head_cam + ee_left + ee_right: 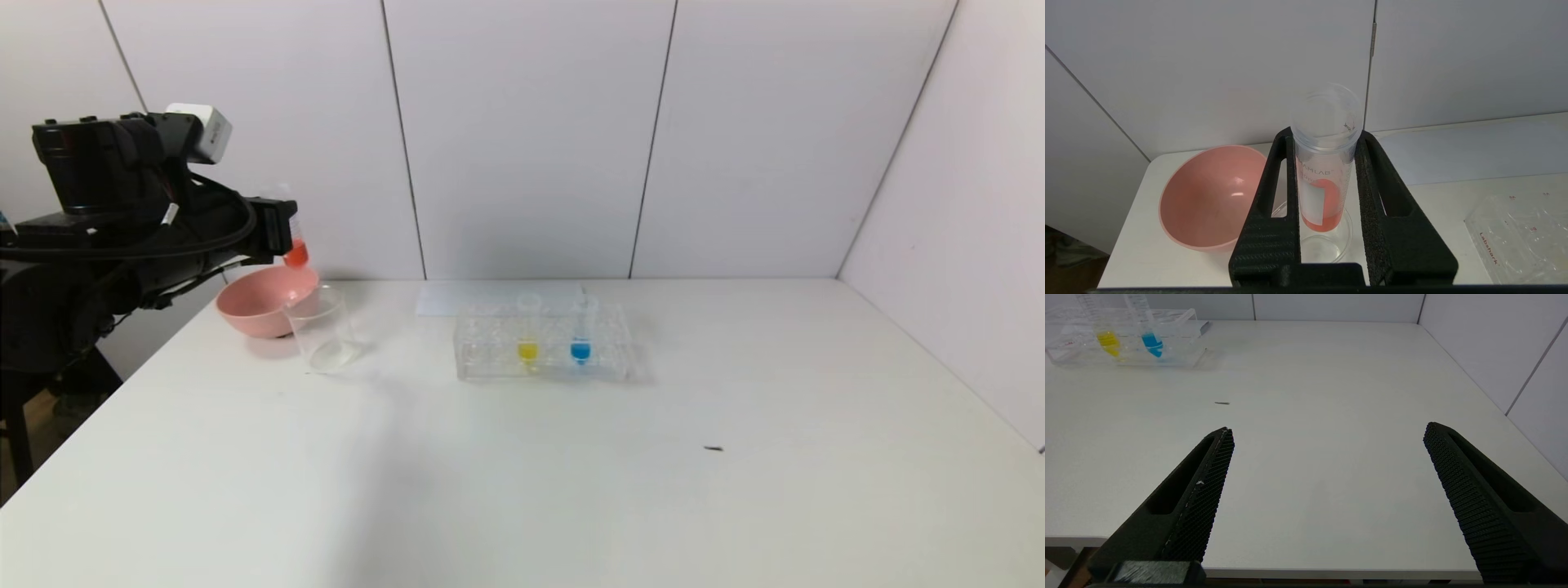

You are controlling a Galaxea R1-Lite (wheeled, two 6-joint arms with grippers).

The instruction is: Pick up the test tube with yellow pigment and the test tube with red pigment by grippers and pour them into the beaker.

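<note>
Beaker (325,333) just right of bowl (260,302); tube rack (543,343) farther right.

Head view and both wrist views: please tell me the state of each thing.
Left end effector: shut on the red test tube, above the beaker.
Red test tube: upright, holds liquid.
Beaker: upright, looks empty.
Yellow test tube: in the rack.
Blue test tube: in the rack.
Pink bowl: empty.
Right end effector: open, idle.

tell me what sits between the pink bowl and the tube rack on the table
Only the empty beaker, just in front of the pink bowl; bare table up to the tube rack. Head view.
</note>
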